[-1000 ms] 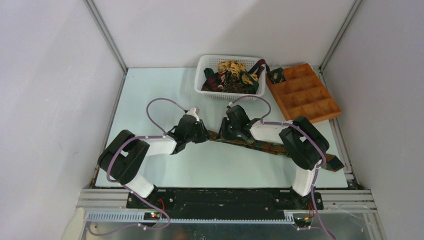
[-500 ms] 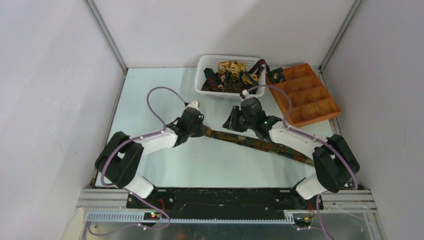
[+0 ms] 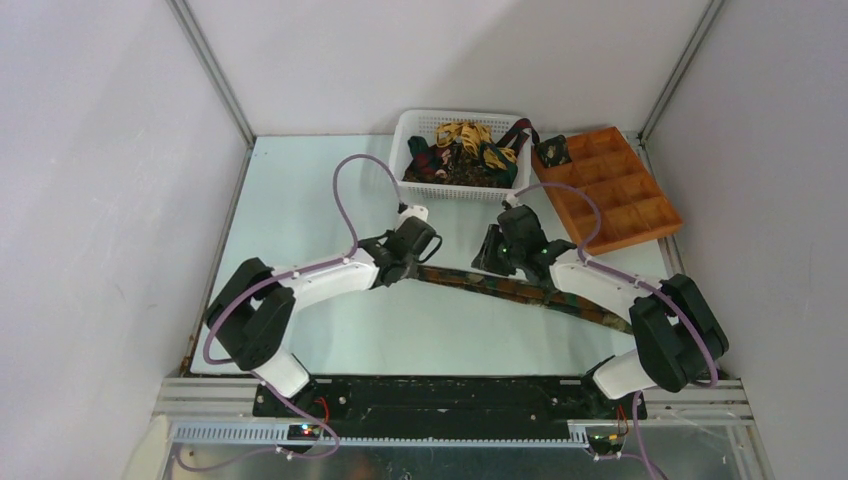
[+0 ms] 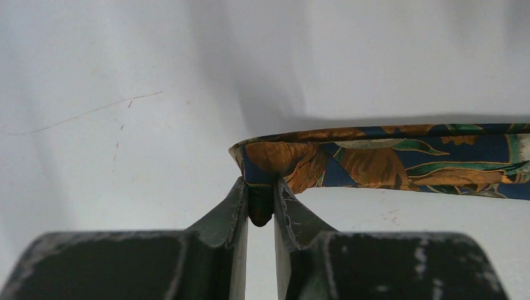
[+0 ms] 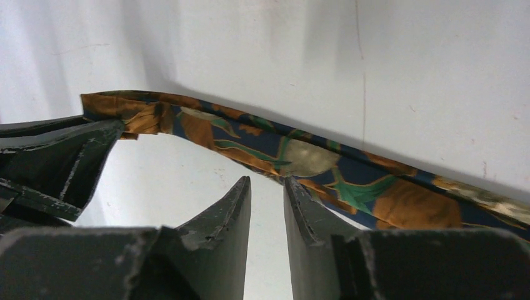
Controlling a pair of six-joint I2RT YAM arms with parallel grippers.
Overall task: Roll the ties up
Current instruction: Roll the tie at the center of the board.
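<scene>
One of the ties, patterned in dark blue, orange and green, lies stretched across the table from the middle toward the right. My left gripper is shut on its narrow end, and the folded tip shows pinched between the jaws. In the top view the left gripper sits at that same end. My right gripper is open with nothing between its jaws, a short way along the tie and just on its far side. The tie's wide end is hidden under the right arm.
A white basket at the back holds a heap of more ties. To its right stands an orange-brown compartment tray with a dark coil in its far-left compartment. Enclosure walls stand on three sides.
The right gripper has opened off the tie and moved right along it. The left gripper, still holding the narrow end, has risen slightly.
</scene>
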